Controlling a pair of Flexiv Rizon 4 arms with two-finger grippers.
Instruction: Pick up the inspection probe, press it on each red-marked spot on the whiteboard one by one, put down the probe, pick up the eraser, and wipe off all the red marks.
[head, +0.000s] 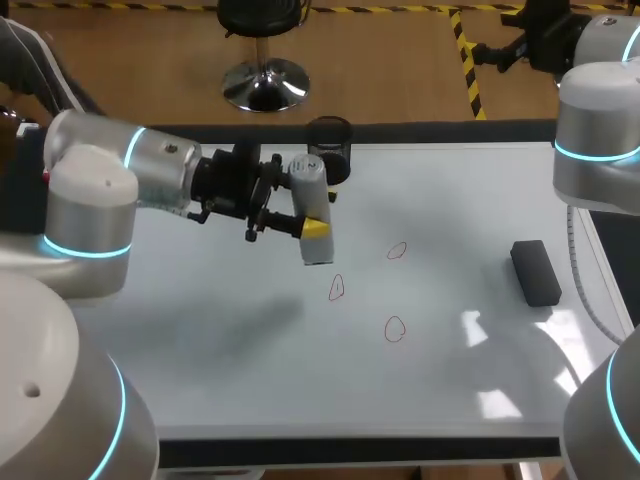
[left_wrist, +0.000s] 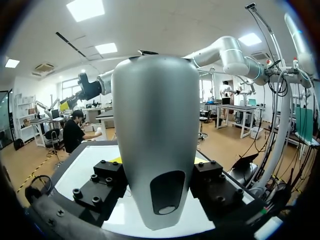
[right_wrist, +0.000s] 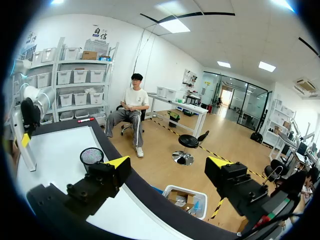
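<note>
Silver-grey probe (head: 311, 200), red marks (head: 394, 328) on white whiteboard (head: 220, 330), black eraser (head: 536, 271).

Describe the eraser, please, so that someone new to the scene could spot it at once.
Start at the whiteboard that covers the table and go to its right side, past the three red marks. The eraser lies flat there alone: a dark oblong block, unlike the round dark cup at the far edge or the grey inspection probe in the left pincer.
</note>
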